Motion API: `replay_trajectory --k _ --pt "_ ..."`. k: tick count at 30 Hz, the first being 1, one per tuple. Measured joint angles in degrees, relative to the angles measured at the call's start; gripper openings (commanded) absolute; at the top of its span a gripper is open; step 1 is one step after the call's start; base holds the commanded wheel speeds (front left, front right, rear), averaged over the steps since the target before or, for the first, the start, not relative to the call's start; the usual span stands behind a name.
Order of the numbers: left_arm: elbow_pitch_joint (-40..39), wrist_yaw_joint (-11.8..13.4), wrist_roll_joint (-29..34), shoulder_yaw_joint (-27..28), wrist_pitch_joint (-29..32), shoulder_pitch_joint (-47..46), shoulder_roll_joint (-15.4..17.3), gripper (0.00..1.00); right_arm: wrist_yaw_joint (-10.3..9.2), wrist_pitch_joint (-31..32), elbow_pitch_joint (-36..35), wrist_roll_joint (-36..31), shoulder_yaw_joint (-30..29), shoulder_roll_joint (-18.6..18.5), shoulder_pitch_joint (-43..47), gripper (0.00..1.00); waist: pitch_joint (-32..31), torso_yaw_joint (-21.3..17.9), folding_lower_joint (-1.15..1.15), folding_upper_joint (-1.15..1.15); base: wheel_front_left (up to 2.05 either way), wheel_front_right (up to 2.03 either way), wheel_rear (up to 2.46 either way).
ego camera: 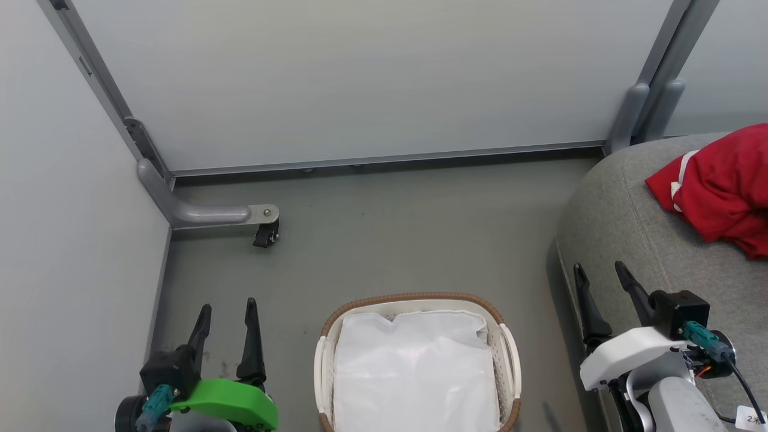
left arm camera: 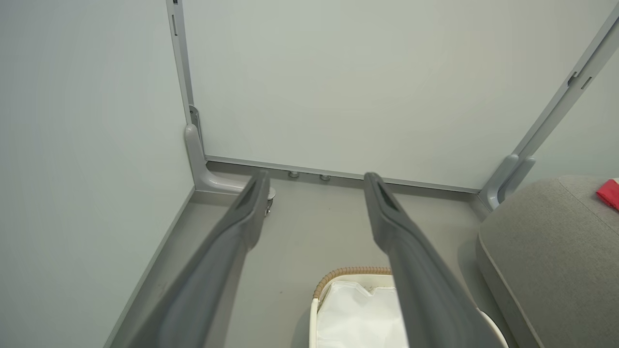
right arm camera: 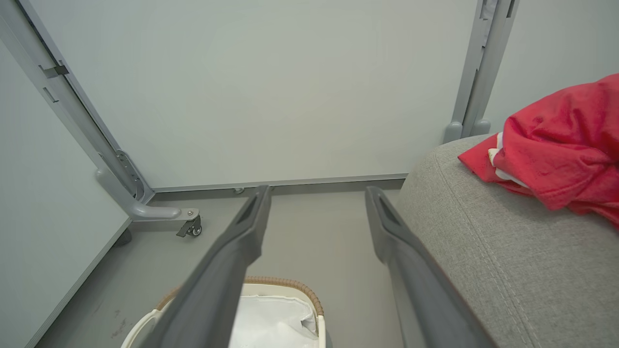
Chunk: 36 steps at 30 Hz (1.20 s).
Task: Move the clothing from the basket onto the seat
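Floor [ego camera: 384,234] lay bare and grey through the middle of the frame, hemmed by pale partition panels [ego camera: 360,78] at the top and left, with a castor foot [ego camera: 266,234] jutting in from the left. The basket [ego camera: 414,298] sat at the bottom centre with a white sheet [ego camera: 414,366] in it, its brown rim apart from both grippers. The seat [ego camera: 618,210] curved its rounded edge down the right side, and the clothing [ego camera: 720,186] lay heaped on it at the upper right. The left gripper [ego camera: 228,304] at the lower left and the right gripper [ego camera: 599,266] at the lower right, just beside the seat's edge, pointed up the frame, jaws spread, holding nothing.
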Motion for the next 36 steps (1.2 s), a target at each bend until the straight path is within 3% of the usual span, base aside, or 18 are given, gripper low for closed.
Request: replay_trajectory --k 12,13,20,36 --pt "0.41 -0.04 -0.45 0.15 0.0 -0.01 0.0 1.0 0.0 0.0 -1.55 0.42 0.36 0.0 0.2 1.0 0.2 0.09 0.0 0.0 0.0 0.0 0.0" --pt "0.24 -0.09 -0.74 0.2 0.0 -0.01 0.0 0.0 0.0 0.0 -1.67 0.42 0.4 0.0 0.2 0.0 0.24 0.08 0.0 0.0 0.0 0.0 0.0" --pt "2.68 -0.05 -2.34 0.24 0.63 0.87 -0.14 0.0 0.0 0.96 1.04 1.92 0.18 0.65 1.92 0.0 0.22 0.07 0.0 0.0 0.0 0.0 0.0" --pt "1.08 -0.99 -17.3 3.22 5.06 0.82 -0.15 0.0 0.0 5.06 -1.31 18.72 -0.79 0.6 2.1 0.0 -0.02 -0.08 0.0 0.0 0.0 0.0 0.0"
